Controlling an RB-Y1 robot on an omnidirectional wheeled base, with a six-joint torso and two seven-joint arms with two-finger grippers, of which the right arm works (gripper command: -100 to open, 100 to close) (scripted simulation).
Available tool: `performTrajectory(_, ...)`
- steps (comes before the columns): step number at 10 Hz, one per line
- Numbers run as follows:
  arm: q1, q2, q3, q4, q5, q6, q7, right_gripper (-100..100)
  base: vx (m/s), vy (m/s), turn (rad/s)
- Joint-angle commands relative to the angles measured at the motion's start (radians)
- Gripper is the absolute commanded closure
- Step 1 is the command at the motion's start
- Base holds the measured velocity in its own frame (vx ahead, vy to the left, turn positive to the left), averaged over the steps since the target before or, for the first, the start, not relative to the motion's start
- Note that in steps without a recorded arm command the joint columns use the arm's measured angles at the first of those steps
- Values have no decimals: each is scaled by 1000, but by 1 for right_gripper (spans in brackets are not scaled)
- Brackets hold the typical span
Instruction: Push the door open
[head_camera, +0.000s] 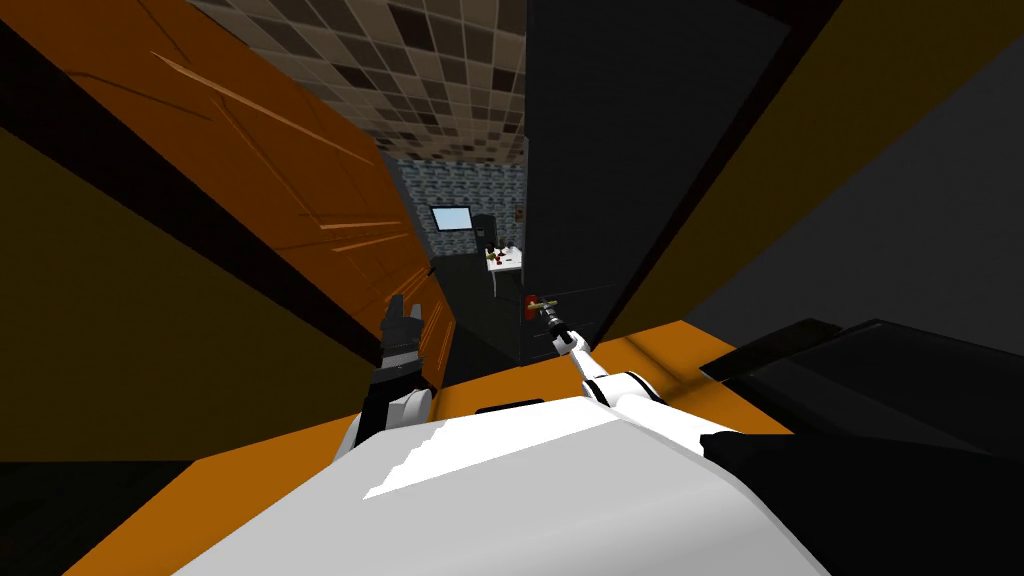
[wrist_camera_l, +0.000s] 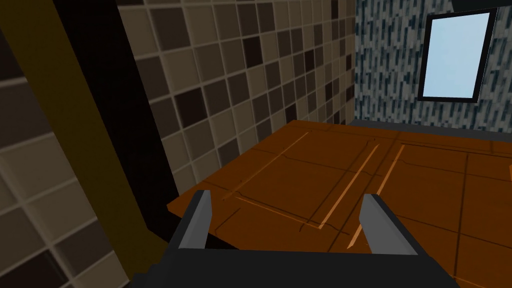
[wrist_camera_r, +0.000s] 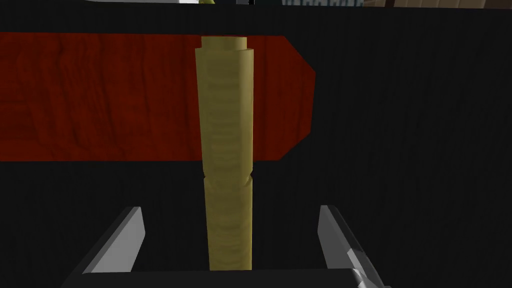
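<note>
right gripper (wrist_camera_r: 230, 209) stands wide open astride the yellow handle (wrist_camera_r: 225, 125), holding nothing; the dark door (head_camera: 640, 150) looks partly ajar, most pushing left to do.

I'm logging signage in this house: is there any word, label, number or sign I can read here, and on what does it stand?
No text can be read.
The dark door, its red plate and the yellowish handle between the open fingers of the right gripper: no markings.
A small reddish patch on the far wall: too small to read.
</note>
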Motion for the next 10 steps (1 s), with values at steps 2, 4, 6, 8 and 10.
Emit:
performTrajectory(2,-1,1,-2,1,-1,1,3,-100,126,22,12)
performTrajectory(4,-1,1,-2,1,-1,1,3,100,-17,-5,1)
performTrajectory(6,-1,1,-2,1,-1,1,3,100,-19,-4,2)
performTrajectory(8,-1,1,-2,1,-1,1,3,100,0,0,0)
performTrajectory(10,1,-2,-15,3,-7,4,12,100,132,37,-37)
